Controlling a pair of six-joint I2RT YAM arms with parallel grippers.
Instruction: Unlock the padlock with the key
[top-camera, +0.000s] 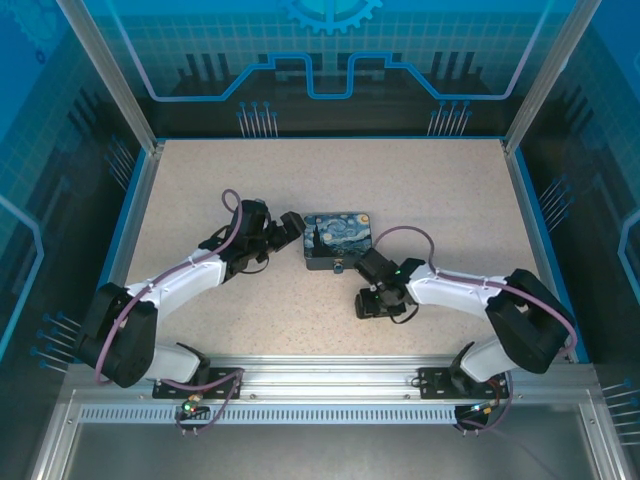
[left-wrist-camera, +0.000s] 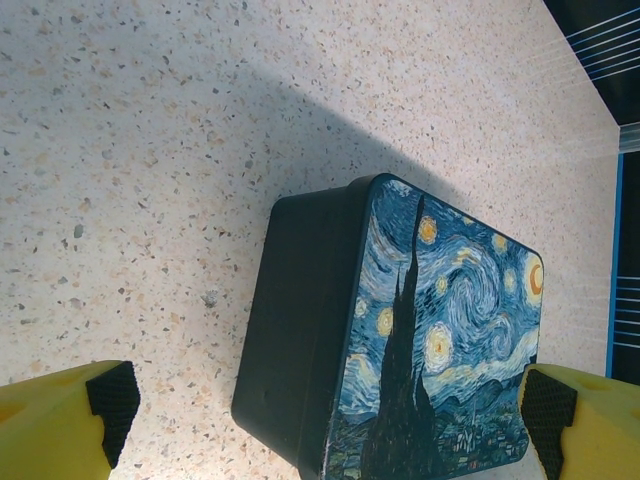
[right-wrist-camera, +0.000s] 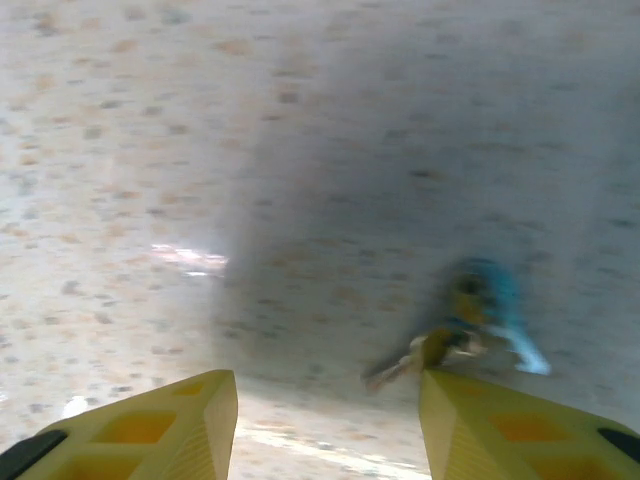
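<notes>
Facing one box (left-wrist-camera: 450, 300): left gripper (left-wrist-camera: 328, 395) spread wide | right gripper (right-wrist-camera: 328, 390) parted beside one blurred key (right-wrist-camera: 420, 355)

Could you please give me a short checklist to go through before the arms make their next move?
1. Left gripper open wide, Starry Night box ahead between its fingers: ok.
2. Box flat on the table, painted face up: ok.
3. Right gripper open, nothing between its fingers: ok.
4. Key located: cannot tell; a small blurred brass-and-teal object lies near one fingertip.
5. Padlock reachable on the box's near side: ok.
</notes>
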